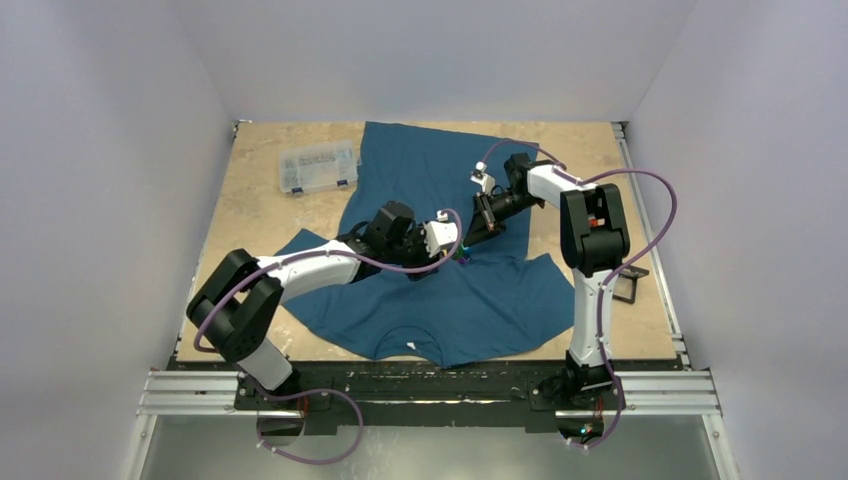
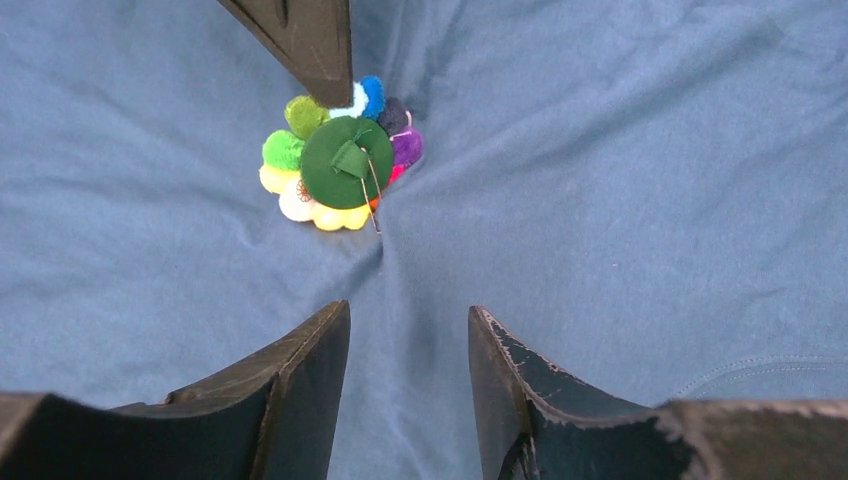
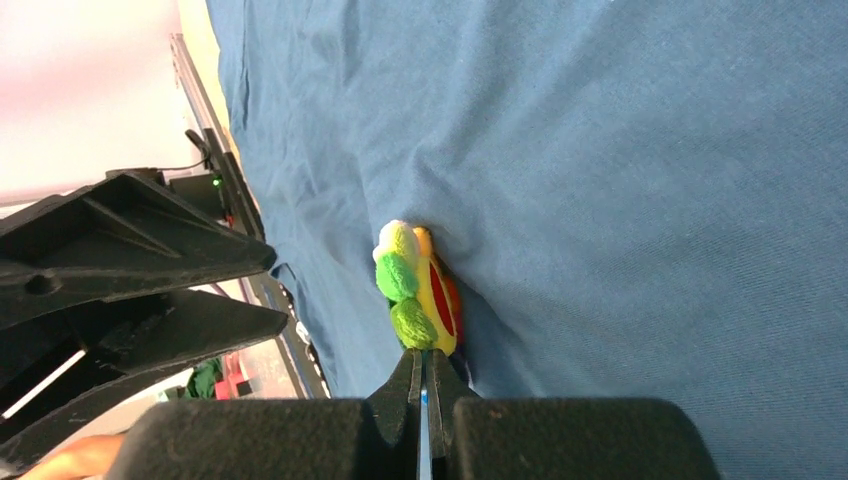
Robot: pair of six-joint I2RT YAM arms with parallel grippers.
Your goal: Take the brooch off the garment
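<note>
The brooch [image 2: 335, 165] is turned up off the garment [image 2: 620, 150], showing its green felt back and metal pin, with fabric puckered toward it. In the right wrist view the brooch [image 3: 420, 290] stands on edge against the teal garment [image 3: 650, 200]. My right gripper [image 3: 425, 358] is shut on the brooch's edge, a blue sliver between the tips. Its finger [image 2: 305, 45] shows above the brooch in the left wrist view. My left gripper [image 2: 410, 312] is open just short of the brooch, jaws either side of a fabric fold. From above, both grippers meet at the brooch [image 1: 462, 257] mid-shirt [image 1: 470, 300].
A clear plastic organiser box [image 1: 318, 167] lies at the back left of the table. A small black object [image 1: 628, 285] sits by the right arm's column. The left arm's fingers [image 3: 130, 290] fill the left of the right wrist view.
</note>
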